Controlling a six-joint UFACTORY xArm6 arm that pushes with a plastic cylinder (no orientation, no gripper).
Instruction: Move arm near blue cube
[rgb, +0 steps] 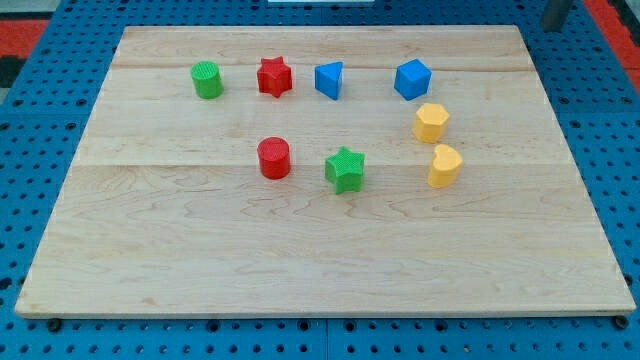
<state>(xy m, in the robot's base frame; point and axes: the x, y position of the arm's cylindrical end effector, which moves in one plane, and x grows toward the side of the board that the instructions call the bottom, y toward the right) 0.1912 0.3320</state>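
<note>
The blue cube (412, 78) sits near the view's top, right of centre, on the wooden board (300, 260). A second blue block, wedge-like (329, 79), lies to its left. My tip (550, 26) shows as the end of a dark rod at the view's top right corner, just off the board's top right edge. It is far to the right of the blue cube and a little above it, touching no block.
A green cylinder (207, 79) and a red star (274, 76) share the top row. A yellow hexagon (431, 122) and a yellow heart-like block (445, 165) lie below the blue cube. A red cylinder (274, 158) and a green star (345, 169) sit mid-board.
</note>
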